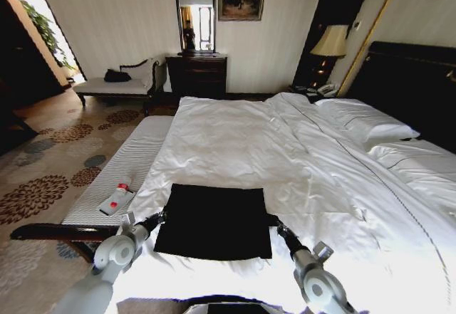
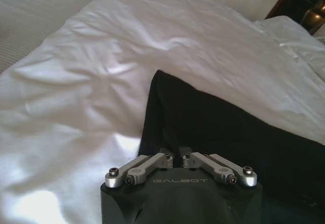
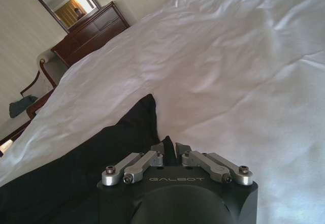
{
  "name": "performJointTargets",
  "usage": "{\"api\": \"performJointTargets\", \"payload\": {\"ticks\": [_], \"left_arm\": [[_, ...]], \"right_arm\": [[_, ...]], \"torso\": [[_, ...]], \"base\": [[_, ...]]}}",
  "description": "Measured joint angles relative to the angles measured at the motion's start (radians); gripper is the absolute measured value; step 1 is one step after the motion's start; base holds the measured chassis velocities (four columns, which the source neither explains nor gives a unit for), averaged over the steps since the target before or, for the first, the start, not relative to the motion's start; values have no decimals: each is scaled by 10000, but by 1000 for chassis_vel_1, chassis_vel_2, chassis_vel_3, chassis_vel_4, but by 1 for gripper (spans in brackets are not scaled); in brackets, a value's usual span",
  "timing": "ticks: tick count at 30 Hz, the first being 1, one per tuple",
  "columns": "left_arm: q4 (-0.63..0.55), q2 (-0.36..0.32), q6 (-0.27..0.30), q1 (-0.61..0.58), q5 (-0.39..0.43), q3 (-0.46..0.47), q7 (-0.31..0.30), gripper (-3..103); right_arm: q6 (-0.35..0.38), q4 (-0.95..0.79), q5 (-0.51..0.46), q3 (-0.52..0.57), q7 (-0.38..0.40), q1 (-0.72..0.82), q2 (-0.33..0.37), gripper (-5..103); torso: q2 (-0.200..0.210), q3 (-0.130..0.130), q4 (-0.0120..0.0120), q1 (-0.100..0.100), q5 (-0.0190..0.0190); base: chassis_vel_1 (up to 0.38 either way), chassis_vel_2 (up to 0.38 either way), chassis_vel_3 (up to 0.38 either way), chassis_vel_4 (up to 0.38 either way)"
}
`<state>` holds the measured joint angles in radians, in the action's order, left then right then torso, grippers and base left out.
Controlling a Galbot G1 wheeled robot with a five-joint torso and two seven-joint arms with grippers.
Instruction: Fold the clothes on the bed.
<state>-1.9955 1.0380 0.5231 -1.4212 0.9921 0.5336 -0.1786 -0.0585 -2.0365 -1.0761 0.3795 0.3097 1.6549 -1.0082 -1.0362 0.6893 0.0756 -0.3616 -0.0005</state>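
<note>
Black shirt (image 1: pixel 214 221) lies flat near the foot of the bed (image 1: pixel 285 150), already a rough rectangle, no lettering showing. Left gripper (image 1: pixel 159 218) is at its left edge, right gripper (image 1: pixel 273 221) at its right edge. In the left wrist view the gripper (image 2: pixel 178 154) has its fingertips drawn close together right on the black cloth (image 2: pixel 213 127); the right one (image 3: pixel 169 149) looks the same, tips nipped on the shirt's edge (image 3: pixel 117 137). I'd call both pinching fabric, though how much cloth sits between the tips is hard to see.

Handling guess: light, limp, will droop and slide on the smooth duvet (image 1: pixel 242 136); take it at the side edges or corners, both sides level, or it bunches.

Duvet is soft, creased, gives under pressure. A striped bench (image 1: pixel 135 164) with a small white-red item (image 1: pixel 117 199) stands beside the bed's left side. Pillows (image 1: pixel 370 122) by the dark headboard (image 1: pixel 413 79); dresser (image 1: pixel 197 75), mirror (image 1: pixel 194 16), chaise (image 1: pixel 117 84) and lamp (image 1: pixel 330 42) along the far wall; patterned carpet (image 1: pixel 50 179).
</note>
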Motion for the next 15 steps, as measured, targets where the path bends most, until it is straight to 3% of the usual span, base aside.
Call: {"api": "performJointTargets", "payload": {"ticks": [1,3,4,8,10,11,12,13,15], "left_arm": [[-103,25,-136,-40,-120,22,35,9],[-148,36,-211,-62,-194,53,53,9],[-260,68,-359,-100,-364,195,81,20],[-514,163,-466,-136,-417,607,96,25],[-933,280,-444,-119,-50,1317,70,42],[-1056,315,-379,19,271,1708,-17,46],[-1056,315,-379,19,271,1708,-17,46],[-993,329,-280,363,628,1972,-132,52],[-313,329,-154,1333,838,1841,-340,57]], "right_arm": [[-38,-98,146,13,-29,65,-11,19],[-51,-167,198,37,-37,100,-16,19],[-77,-393,292,139,-41,186,-21,30],[-142,-882,376,408,-31,327,-28,36],[-159,-1577,217,843,159,470,-52,51],[-158,-1864,23,1080,280,489,-57,51],[-158,-1864,23,1080,280,489,-57,51],[-146,-2025,-213,1285,404,447,-58,62],[-95,-2031,-467,1443,533,251,-58,68]], "torso": [[0,0,0,0,0],[0,0,0,0,0],[0,0,1,0,0],[0,0,-1,0,-2],[0,0,-1,0,-2],[-1,0,-3,1,-1],[-1,0,-3,1,-1],[-1,0,-6,1,1],[-1,0,-6,1,0]], "base": [[0,0,0,0],[0,0,0,0],[0,0,0,0],[0,0,0,0],[0,0,0,0],[0,0,0,0],[0,0,0,0],[0,0,0,0],[0,0,0,0]]}}
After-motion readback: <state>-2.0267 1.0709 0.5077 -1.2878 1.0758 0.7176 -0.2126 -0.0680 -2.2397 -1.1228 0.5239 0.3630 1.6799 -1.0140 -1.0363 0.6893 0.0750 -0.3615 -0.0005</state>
